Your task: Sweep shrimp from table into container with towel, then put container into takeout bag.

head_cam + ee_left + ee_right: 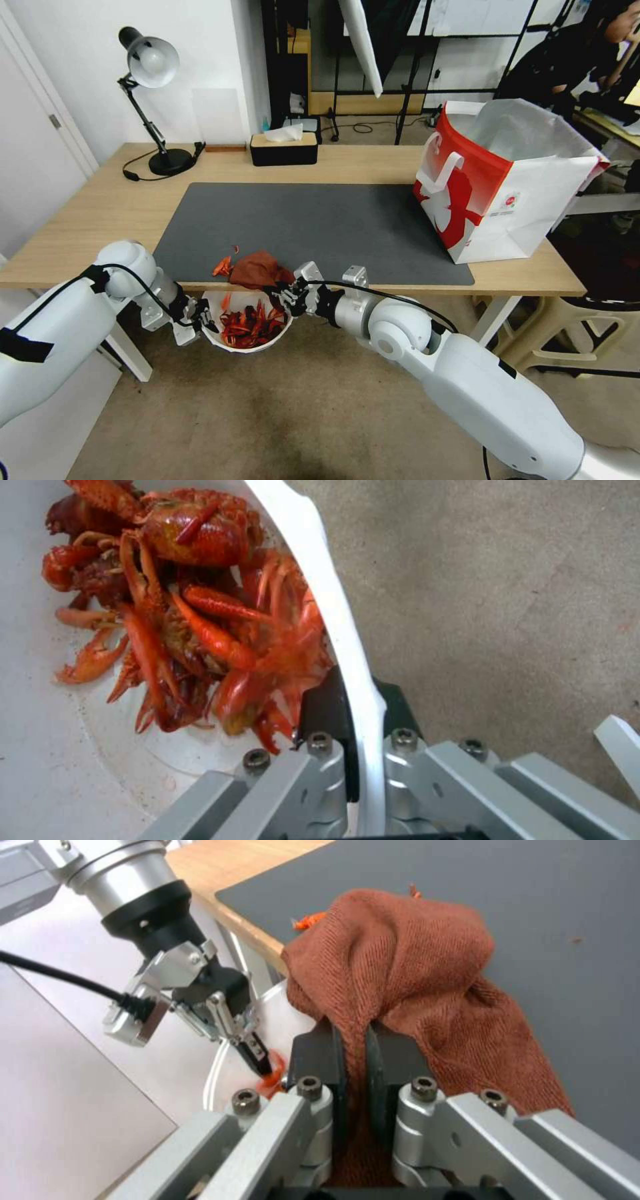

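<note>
In the head view the left claw [203, 323] sits at lower left of centre, below the near edge of the desk [87, 220], clamped on the left rim of the container [212, 337]. The one white container hangs just under the desk edge, a heap of shrimp [252, 325] inside it. The right claw [288, 293] reaches in from the lower right and grips the towel [260, 269], which is bunched at the front edge of the dark grey mat [320, 227]. Two or three stray shrimp pieces lie on the mat just left of the towel; their exact count is hard to make out.

The left wrist view shows what the head view cannot: the rim of the container [347, 645] passes between the two black pads [323, 707], one inside the wall and one outside, and the shrimp [193, 625] press against the inner pad. The bowl's far side is cut off at the frame edges.

The right wrist view shows the towel [413, 970] pinched between the narrow-set black pads [320, 1055], draped over the desk [233, 870] edge, with the left claw [257, 1060] at centre left on the container [217, 1075], most of which is hidden behind the right claw.

One takeout bag [500, 193] stands open at upper right of the head view, on the mat's far right end. One lamp [150, 100] and one black tissue box [283, 148] stand along the back of the desk.
</note>
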